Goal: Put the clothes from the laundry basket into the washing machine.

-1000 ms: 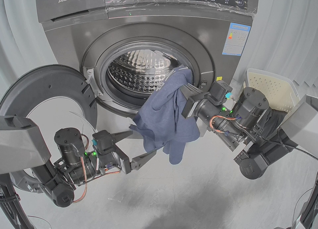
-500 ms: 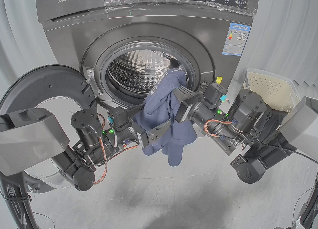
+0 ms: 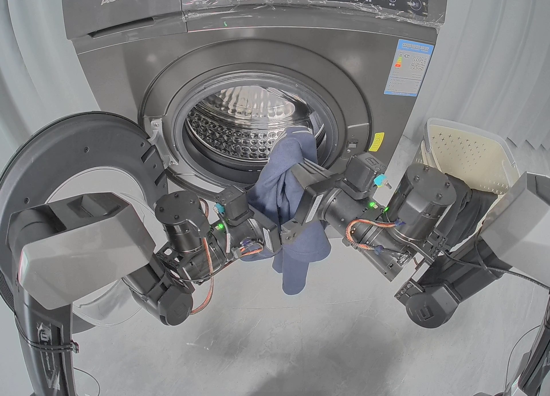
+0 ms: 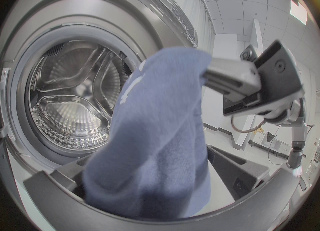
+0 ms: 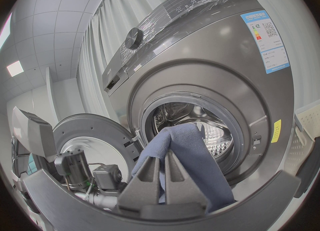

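A grey front-loading washing machine (image 3: 132,65) stands with its round door (image 3: 74,145) swung wide to the robot's left, showing the shiny steel drum (image 3: 240,116). A blue garment (image 3: 286,185) hangs just in front of the drum opening, its top well above the lower rim. The right claw (image 5: 164,161) is clamped tight on its upper fold. The left claw (image 4: 150,171) is spread wide, one finger on either side of the hanging cloth lower down. A cream laundry basket (image 3: 470,151) sits on the floor beside the machine, to the right.

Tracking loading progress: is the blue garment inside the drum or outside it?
Outside. The garment hangs in front of the drum mouth, pinched by the right end effector, its lower end dangling below the opening.
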Motion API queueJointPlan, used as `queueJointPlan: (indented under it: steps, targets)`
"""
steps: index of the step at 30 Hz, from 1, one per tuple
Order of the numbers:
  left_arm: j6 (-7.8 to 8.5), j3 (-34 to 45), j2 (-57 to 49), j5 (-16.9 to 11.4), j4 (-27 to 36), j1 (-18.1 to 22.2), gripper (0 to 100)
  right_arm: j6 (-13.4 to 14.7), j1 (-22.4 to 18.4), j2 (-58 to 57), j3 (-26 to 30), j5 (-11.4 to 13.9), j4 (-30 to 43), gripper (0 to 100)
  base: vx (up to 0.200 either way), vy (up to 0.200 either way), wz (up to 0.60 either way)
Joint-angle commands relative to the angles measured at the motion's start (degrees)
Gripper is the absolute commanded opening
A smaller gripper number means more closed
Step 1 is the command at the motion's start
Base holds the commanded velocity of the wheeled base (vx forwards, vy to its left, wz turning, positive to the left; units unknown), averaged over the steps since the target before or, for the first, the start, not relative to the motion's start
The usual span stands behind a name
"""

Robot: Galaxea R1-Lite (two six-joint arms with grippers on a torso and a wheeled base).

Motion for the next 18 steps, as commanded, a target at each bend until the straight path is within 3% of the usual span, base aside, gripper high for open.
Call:
queueJointPlan:
  steps: [1, 9, 10, 18]
  targets:
    - [-0.03, -2.09, 3.56, 0.67, 0.03, -0.54, 100, 0.36, 1.61, -0.02, 0.02, -0.33, 0.12, 0, 0.000, 0.000, 0.00]
    - [-0.03, -5.25, 6.54, 3.39, 0.12, 0.34, 100, 0.36, 1.96, -0.29, 0.10, -0.33, 0.29, 0, 0.000, 0.000, 0.00]
    - [-0.03, -5.25, 6.54, 3.65, 0.03, 0.34, 0, 0.36, 1.96, -0.29, 0.10, -0.33, 0.38, 0, 0.000, 0.000, 0.00]
    - [-0.03, -5.43, 6.54, 4.09, -0.06, 0.34, 0, 0.63, 1.87, -0.55, 0.19, -0.42, 0.38, 0, 0.000, 0.000, 0.00]
